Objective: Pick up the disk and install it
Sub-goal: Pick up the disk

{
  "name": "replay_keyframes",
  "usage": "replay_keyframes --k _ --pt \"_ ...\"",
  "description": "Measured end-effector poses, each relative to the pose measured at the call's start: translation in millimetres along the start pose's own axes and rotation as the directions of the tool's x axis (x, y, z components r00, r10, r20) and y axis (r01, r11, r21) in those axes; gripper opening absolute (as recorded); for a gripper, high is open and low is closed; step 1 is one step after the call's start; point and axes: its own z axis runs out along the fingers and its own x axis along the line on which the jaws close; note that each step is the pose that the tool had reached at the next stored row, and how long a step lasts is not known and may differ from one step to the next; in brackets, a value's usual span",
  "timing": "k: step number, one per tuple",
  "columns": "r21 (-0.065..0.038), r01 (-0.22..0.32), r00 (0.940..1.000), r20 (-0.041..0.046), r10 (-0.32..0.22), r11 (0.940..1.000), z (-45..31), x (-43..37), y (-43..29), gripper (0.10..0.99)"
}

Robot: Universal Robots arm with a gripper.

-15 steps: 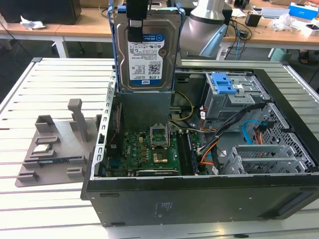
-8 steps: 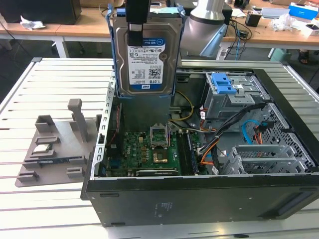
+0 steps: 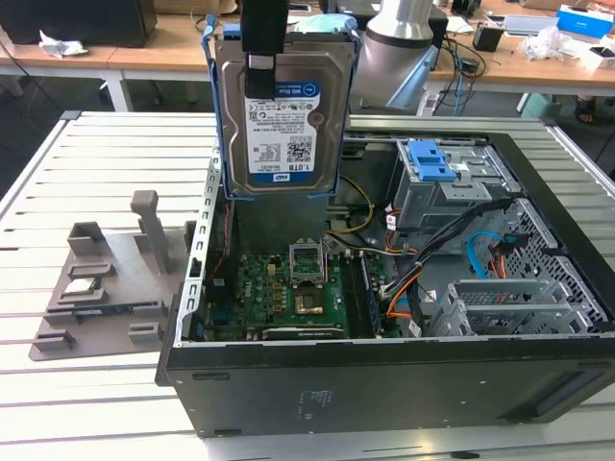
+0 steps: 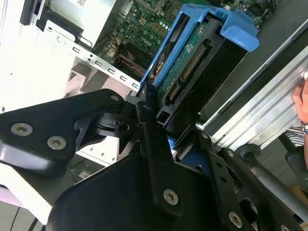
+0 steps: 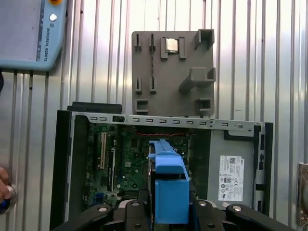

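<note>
While my pincer (image 3: 261, 77) is clamped on the disk (image 3: 279, 125), I hold it upright above the open computer case (image 3: 384, 370) on the slatted desk (image 3: 96, 154).

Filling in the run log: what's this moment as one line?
gripper: shut on disk | disk: held upright above open computer case | install: not yet done

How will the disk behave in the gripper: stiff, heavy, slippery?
Likely stiff and heavy for its size: the disk is a metal slab in a blue frame. The gripper pinches it near one end, so it might pivot if jolted.
</note>
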Motion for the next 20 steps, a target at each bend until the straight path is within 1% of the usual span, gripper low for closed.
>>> replay_keyframes --k 7,10,14,20 --pt "0.000 0.000 1.0000 -0.0012 0.000 1.0000 -0.1 12.0 0.5 0.365" --pt "0.000 0.000 1.0000 -0.0016 0.000 1.0000 -0.1 15.7 0.6 0.365" --pt "0.000 0.000 1.0000 -0.0020 0.000 1.0000 -0.1 25.5 0.9 0.365" --pt "0.000 0.000 1.0000 -0.0026 0.000 1.0000 -0.2 36.0 1.3 0.365"
